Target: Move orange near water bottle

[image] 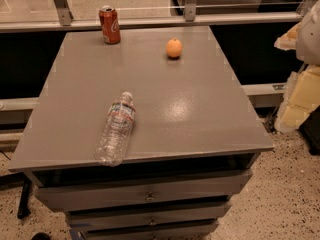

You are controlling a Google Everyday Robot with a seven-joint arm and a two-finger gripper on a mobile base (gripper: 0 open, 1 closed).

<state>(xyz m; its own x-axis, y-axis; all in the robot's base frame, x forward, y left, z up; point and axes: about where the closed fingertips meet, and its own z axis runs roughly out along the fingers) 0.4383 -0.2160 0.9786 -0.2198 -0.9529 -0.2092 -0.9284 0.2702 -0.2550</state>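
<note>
The orange (174, 48) is a small round fruit standing at the far middle of the grey table top (200, 109). The water bottle (116, 129) is clear crinkled plastic with a white cap. It lies on its side at the front left, cap pointing away, its base at the table's front edge. My gripper (296, 104) shows as pale cream shapes at the right edge of the view. It is beyond the table's right side, well apart from the orange and the bottle, and holds nothing that I can see.
A red soda can (109, 25) stands upright at the far left corner of the table. Drawers (150, 196) sit under the table top. A metal rail and glass (150, 20) run behind the table. Speckled floor lies at the right.
</note>
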